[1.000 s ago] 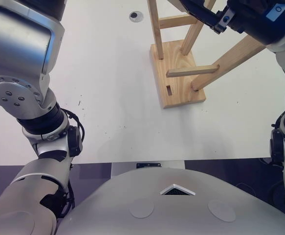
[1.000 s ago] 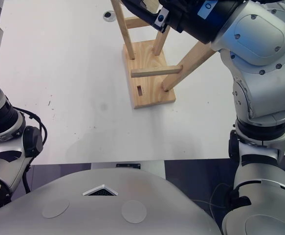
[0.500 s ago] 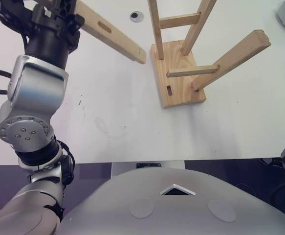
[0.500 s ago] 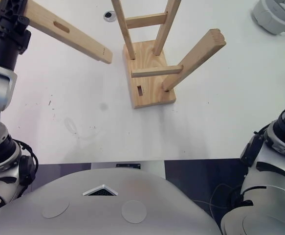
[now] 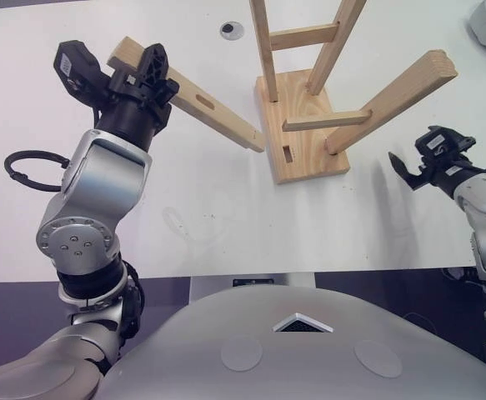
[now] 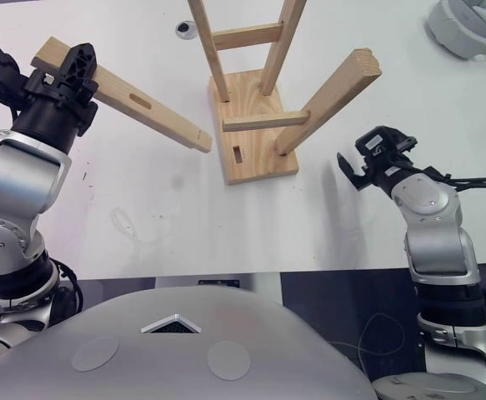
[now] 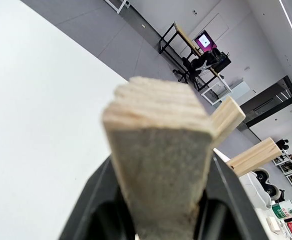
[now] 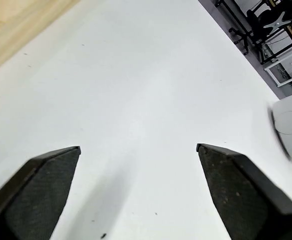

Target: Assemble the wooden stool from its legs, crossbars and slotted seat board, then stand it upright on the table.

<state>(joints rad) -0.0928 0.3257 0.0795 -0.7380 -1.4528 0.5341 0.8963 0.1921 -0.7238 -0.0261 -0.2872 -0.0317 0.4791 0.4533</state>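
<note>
- The right tool [image 6: 366, 163] hovers over the white tabletop [image 5: 209, 217], near right of the stool, with its fingers spread wide and nothing between them.
- The seat board [image 5: 308, 162], pale wood, lies flat on the tabletop; an unfilled slot [image 5: 288, 153] shows by its near left corner.
- From its near right corner a leg [image 5: 388, 100] leans up and out to the right. A crossbar [image 5: 326, 122] juts from it leftward over the board.
- The left tool [image 5: 117, 71] is clamped on one end of a loose leg [image 5: 213, 112], a square-cut bar with a slot midway. Its long axis runs from far left to near right, and the free end is close to the board's left edge.
- Two far legs [image 5: 263, 42] rise from the board, joined by a second crossbar [image 5: 305, 36].
</note>
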